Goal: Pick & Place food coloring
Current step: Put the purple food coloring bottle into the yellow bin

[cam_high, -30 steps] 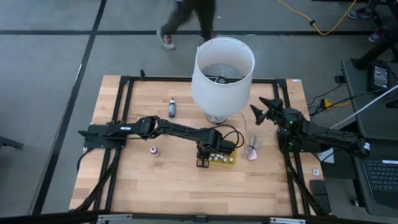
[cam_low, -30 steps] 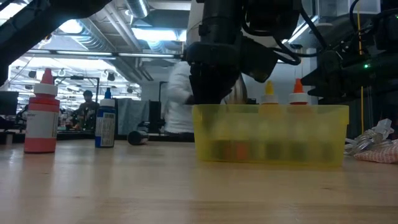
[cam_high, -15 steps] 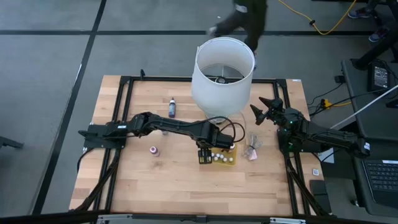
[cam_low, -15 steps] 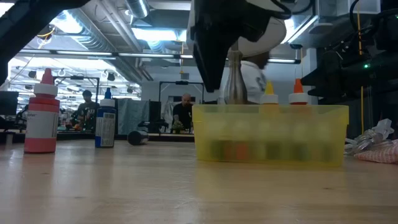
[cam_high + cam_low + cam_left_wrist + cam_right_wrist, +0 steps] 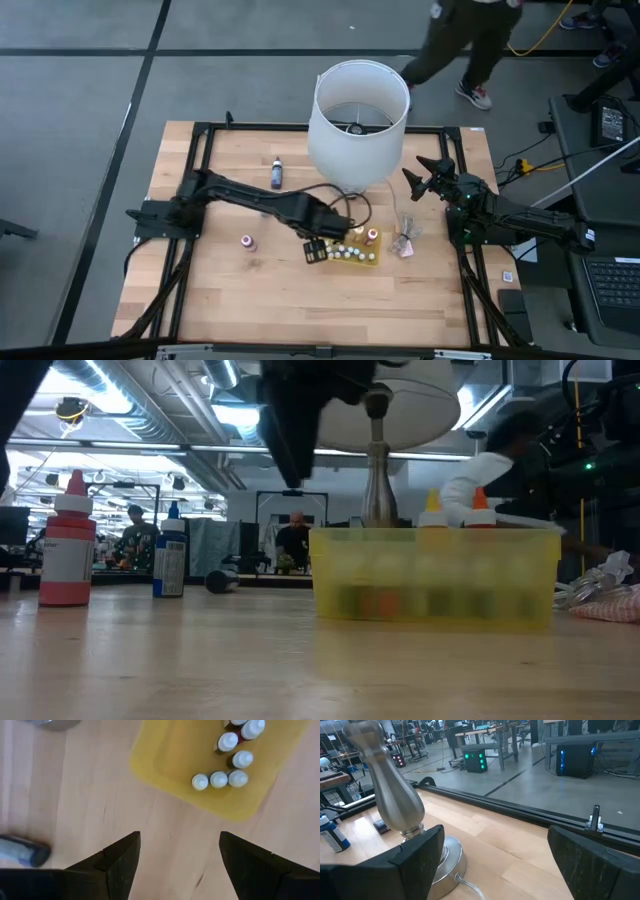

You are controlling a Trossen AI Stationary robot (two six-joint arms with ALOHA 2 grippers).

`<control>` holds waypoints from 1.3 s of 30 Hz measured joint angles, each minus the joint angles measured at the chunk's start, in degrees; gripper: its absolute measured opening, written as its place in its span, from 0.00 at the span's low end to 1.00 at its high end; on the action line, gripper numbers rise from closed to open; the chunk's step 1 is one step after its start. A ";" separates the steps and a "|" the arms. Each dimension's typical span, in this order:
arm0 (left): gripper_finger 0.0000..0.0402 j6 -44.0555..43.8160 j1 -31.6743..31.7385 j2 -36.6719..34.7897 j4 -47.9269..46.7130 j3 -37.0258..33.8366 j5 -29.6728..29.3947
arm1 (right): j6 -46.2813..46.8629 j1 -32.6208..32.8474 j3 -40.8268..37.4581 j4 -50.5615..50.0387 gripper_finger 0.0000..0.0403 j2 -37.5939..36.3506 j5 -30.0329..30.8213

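The food coloring is a set of tiny bottles. Several white-capped ones [image 5: 219, 779] stand in the yellow tray [image 5: 372, 260], with a red-topped one [image 5: 371, 237] at its far right corner. A blue bottle [image 5: 277, 172] and a red-topped bottle [image 5: 247, 241] stand apart on the table's left half. My left gripper [image 5: 316, 250] hovers open and empty just left of the tray; it also shows in the left wrist view [image 5: 178, 836]. My right gripper [image 5: 415, 172] waits open and empty at the table's right, beside the lamp.
A lamp with a white shade [image 5: 360, 110] stands on its metal base [image 5: 432, 860] at the far middle of the table. The lamp's bundled cord [image 5: 405, 240] lies right of the tray. A person walks past on the floor beyond the far edge.
My left gripper has risen from the tray's left end and drawn back a little toward the table's left edge, and its arm has swung clear of most of the tray. The tray and its bottles have stayed put. A person has walked rightward past the far edge.
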 joint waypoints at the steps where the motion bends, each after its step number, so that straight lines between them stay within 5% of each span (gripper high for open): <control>1: 0.66 -1.07 0.00 -2.01 1.39 -2.57 -0.01 | 0.00 0.01 -0.01 0.01 0.88 0.00 0.00; 9: 0.66 -10.83 2.71 -15.59 4.02 -19.36 -4.92 | 0.00 -0.01 0.01 -0.01 0.88 0.00 0.00; 18: 0.66 -17.33 8.04 -30.27 5.25 -29.87 -9.72 | 0.00 0.01 -0.01 0.01 0.88 0.00 0.00; 26: 0.66 -16.16 18.47 -37.14 5.01 -32.66 -5.58 | 0.00 0.00 -0.01 -0.01 0.88 0.00 0.00; 39: 0.66 -10.05 42.37 -32.67 4.56 -30.48 8.18 | 0.00 0.01 -0.01 0.01 0.88 -0.02 0.00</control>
